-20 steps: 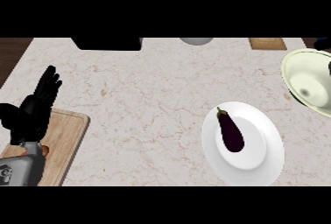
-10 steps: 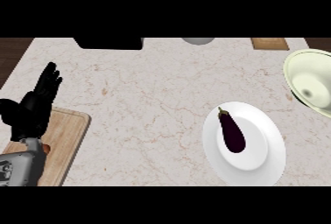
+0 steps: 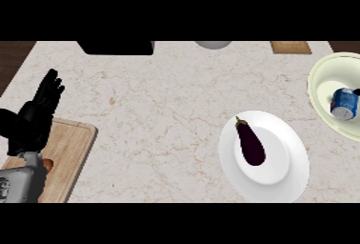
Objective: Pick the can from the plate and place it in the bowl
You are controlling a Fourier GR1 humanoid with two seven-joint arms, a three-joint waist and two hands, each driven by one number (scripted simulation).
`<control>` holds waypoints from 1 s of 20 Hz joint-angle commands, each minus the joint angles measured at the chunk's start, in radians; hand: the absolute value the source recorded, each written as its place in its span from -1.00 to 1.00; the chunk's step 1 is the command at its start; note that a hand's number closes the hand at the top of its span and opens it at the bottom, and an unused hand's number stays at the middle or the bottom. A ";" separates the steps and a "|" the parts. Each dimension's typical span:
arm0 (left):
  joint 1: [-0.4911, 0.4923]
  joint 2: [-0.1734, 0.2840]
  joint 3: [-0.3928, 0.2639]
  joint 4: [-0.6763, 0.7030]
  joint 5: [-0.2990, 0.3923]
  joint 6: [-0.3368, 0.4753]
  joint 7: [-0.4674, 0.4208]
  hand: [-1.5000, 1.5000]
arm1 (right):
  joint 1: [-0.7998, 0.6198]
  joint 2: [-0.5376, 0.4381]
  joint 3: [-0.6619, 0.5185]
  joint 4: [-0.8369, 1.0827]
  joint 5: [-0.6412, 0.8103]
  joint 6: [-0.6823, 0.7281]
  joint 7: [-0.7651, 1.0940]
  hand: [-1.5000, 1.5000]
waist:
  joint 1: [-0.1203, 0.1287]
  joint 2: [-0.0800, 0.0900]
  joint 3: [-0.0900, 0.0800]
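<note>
The left hand (image 3: pixel 35 116) is held open and empty at rest. Far to its right, the can (image 3: pixel 345 103) is seen at the bowl (image 3: pixel 325 76) with a fingertip of the right hand still on it, so placement appears not yet complete; the plate (image 3: pixel 281 162) retains only an eggplant (image 3: pixel 249 143).

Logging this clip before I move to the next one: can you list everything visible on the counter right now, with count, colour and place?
Round white plate: one, white, lower right of the counter.
Dark purple eggplant: one, purple with a green stem, lying on the plate.
Pale yellow-green bowl: one, at the right edge, partly cut off.
Blue and white can: one, on its side at the bowl.
Light wooden cutting board: one, lower left.
Small wooden block: one, brown, top edge, right.
Black box-like object: one, top edge, left of centre.
Grey round object: one, top edge, centre; too cut off to identify.
Left hand: black, open, resting at the left edge above the board.
Right hand: only a black fingertip in view, at the right edge by the can.
</note>
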 commanded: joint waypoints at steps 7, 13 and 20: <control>0.012 0.023 0.036 -0.002 0.018 -0.007 0.013 0.00 | 0.033 0.049 -0.318 -0.241 -0.394 -0.162 -0.373 -1.00 | -0.034 -0.014 0.001; 0.026 0.001 0.031 0.025 0.007 -0.004 -0.023 0.00 | 0.263 0.103 -0.344 -0.433 -0.538 0.033 -0.406 -1.00 | -0.047 -0.017 -0.005; 0.103 -0.034 0.005 -0.046 -0.037 0.038 -0.037 0.00 | 0.520 0.183 -0.418 -0.754 -0.717 0.305 -0.354 -1.00 | -0.064 -0.024 -0.006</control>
